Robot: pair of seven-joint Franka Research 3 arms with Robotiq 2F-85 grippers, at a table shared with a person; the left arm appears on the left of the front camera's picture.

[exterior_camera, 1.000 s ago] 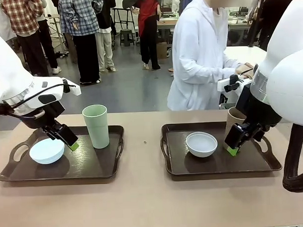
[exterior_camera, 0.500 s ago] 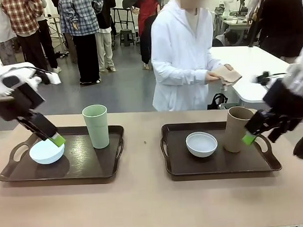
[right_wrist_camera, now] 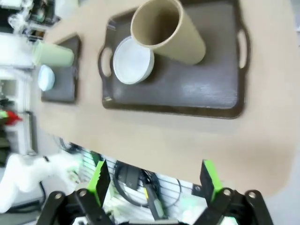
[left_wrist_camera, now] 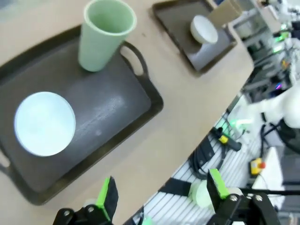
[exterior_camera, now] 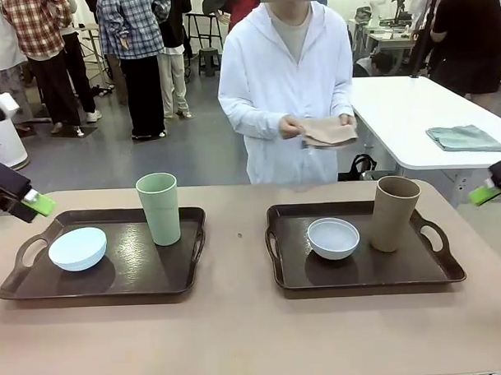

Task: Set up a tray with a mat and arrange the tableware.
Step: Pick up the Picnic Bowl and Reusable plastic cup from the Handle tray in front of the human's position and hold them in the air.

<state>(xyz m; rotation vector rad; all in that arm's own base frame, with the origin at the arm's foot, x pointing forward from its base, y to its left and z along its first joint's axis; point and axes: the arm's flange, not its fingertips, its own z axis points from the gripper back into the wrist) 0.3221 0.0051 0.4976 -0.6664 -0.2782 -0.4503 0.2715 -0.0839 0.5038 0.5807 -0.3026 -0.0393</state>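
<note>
Two dark trays lie on the table. The left tray (exterior_camera: 155,277) holds a pale blue bowl (exterior_camera: 77,249) and a tall pale green cup (exterior_camera: 159,209). On the right tray (exterior_camera: 377,269) stand a white-grey bowl (exterior_camera: 333,237) and a tall tan-brown cup (exterior_camera: 394,213). My left gripper (exterior_camera: 37,203) hovers open at the far left edge, off the tray. My right gripper (exterior_camera: 487,193) hangs open at the far right edge. Both wrist views look down from above: the left one shows the blue bowl (left_wrist_camera: 44,123), the right one the tan cup (right_wrist_camera: 166,30). A person across the table holds a folded tan mat (exterior_camera: 329,133).
A white table (exterior_camera: 413,116) behind at the right carries a grey-green cloth (exterior_camera: 465,137). Bare tabletop runs between the two trays and along the near edge (exterior_camera: 239,336). Several people stand farther back.
Both arms have drawn back from the trays, left arm outward to the left, right arm to the right, grippers empty. The person has stepped to the middle with the folded mat.
</note>
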